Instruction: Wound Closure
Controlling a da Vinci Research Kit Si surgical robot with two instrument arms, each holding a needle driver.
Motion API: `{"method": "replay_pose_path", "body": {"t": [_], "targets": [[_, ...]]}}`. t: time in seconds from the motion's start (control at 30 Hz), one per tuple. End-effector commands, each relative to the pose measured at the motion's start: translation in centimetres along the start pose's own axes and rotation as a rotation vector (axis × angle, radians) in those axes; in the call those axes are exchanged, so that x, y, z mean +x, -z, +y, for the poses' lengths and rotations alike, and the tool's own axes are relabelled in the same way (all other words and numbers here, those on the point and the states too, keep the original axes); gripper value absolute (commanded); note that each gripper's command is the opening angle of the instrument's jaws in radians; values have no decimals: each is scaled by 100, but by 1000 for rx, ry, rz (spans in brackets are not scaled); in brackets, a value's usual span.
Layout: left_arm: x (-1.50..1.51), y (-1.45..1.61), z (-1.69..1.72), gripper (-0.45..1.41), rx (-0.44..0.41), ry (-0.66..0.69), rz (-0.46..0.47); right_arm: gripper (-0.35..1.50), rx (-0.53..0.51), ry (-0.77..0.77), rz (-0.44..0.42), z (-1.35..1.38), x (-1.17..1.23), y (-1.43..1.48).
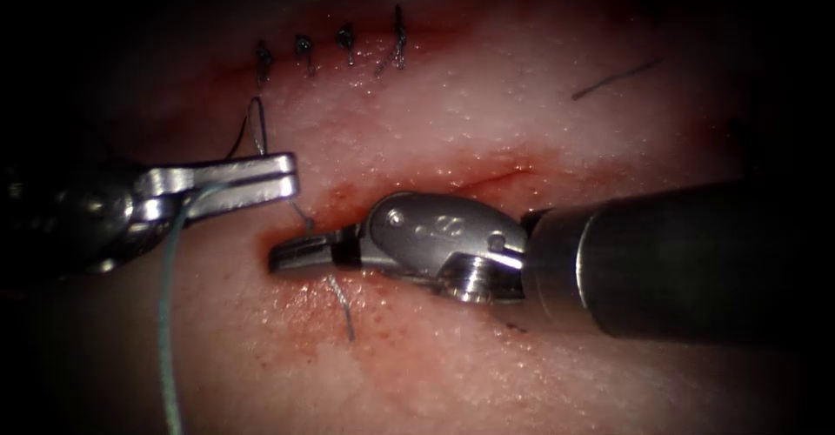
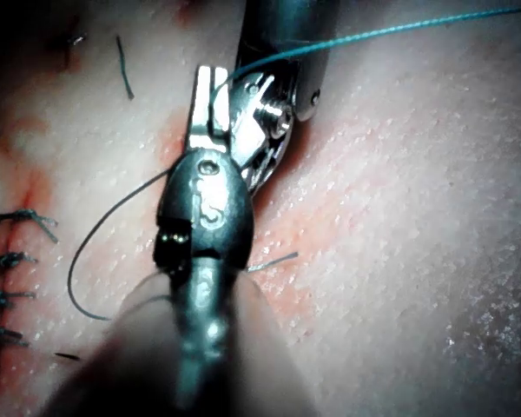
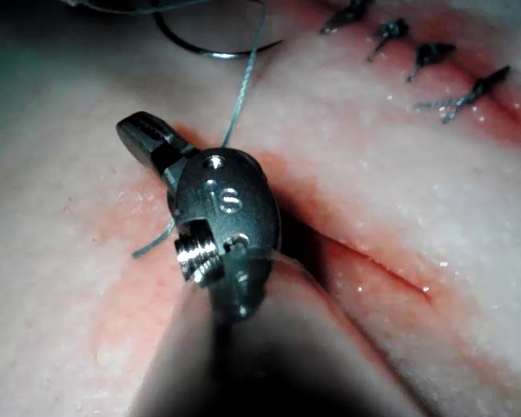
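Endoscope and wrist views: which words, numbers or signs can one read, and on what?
"5" (perhaps "S"): stamped on the wrist piece of the left tool, which holds the thread.
Similar mark on the right tool: unclear, "5" or "S".

Four dark stitches (image 1: 303, 50) stand in a row along a closed seam (image 1: 370, 35), far from the endoscope. Each one has a small knot with short cut ends. The stitch at the right end (image 1: 398, 48) is the longest, and its ends spread apart. The left wrist view shows the same stitches (image 2: 9, 259) one below the other; the right wrist view shows them (image 3: 430, 52) in a slanted line. A loose thread scrap (image 1: 616, 79), dark and a little curved, lies alone on the pale tissue (image 1: 522, 113), well apart from the row, on its right. Red fluid (image 1: 348, 196) stains the surface in patches.
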Motion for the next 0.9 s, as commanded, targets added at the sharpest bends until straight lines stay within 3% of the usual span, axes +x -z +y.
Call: {"method": "replay_pose_path", "body": {"t": [0.03,0.23,0.6,0.9], "targets": [[-10,-7,7,-45,0,11,3,-35,25,-26,29,3,-9,-25],[-29,-12,22,-45,-21,47,10,-35,26,-41,93,19,-11,-41],[-61,-3,42,-45,-79,188,-64,-35,54,-149,298,48,8,-28],[-88,19,38,-45,-86,228,-145,-35,211,-171,367,41,39,-17]]}}
